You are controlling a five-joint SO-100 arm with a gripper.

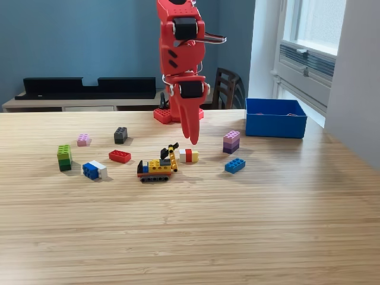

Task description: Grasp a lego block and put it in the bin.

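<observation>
My red gripper (193, 140) points straight down just above the table, its fingers lined up into one taper in this view, mostly open with nothing in it. Its tip hangs just behind a small white, red and yellow lego block (189, 155). A yellow lego vehicle (157, 167) stands to the exterior view's left of that block. A purple stack (231, 142) and a blue block (234, 165) lie to the right. The blue bin (275, 117) sits at the far right of the table; its inside is mostly hidden by its front wall.
Other lego blocks lie on the exterior view's left: red (119, 156), black (120, 135), pink (84, 139), a green stack (64, 157), and blue-and-white (94, 170). The arm's red base (168, 114) stands at the table's far edge. A chair (224, 88) is behind it.
</observation>
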